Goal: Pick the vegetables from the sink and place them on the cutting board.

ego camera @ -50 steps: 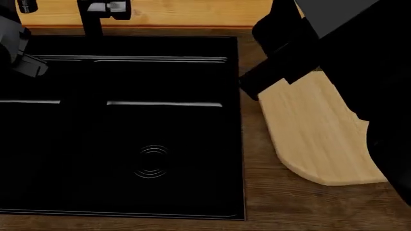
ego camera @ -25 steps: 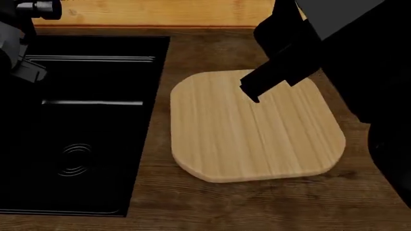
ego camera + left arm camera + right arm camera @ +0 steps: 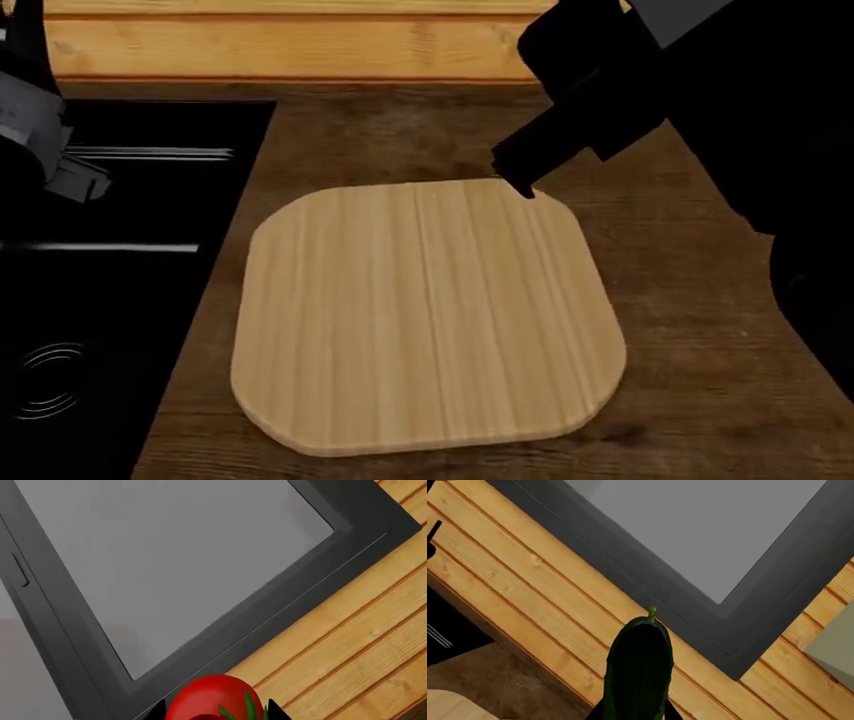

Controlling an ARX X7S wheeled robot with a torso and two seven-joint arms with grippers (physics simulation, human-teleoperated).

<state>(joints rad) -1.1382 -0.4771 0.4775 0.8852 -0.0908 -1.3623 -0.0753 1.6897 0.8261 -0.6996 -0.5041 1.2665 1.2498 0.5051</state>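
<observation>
My left gripper [image 3: 215,712] is shut on the red tomato [image 3: 213,700], whose green calyx shows between the black fingertips. In the head view this gripper [image 3: 54,150] hangs over the black sink [image 3: 120,290] at the left edge, and the tomato is hidden there. My right gripper [image 3: 634,712] is shut on the dark green cucumber [image 3: 637,670], which sticks out past the jaws. In the head view the right gripper [image 3: 527,170] is above the far edge of the pale cutting board [image 3: 427,320], and the cucumber is hidden there. The board bears nothing.
The brown wooden countertop [image 3: 694,330] surrounds the board. A light plank wall [image 3: 294,40] runs along the back, with a dark-framed grey window [image 3: 167,570] above it. A ringed metal drain [image 3: 47,380] lies in the sink's near basin. My dark right arm fills the upper right.
The head view has swung to the right: the sink has slid to the left edge and the cutting board has come into the centre. Both grippers keep about the same place in the view.
</observation>
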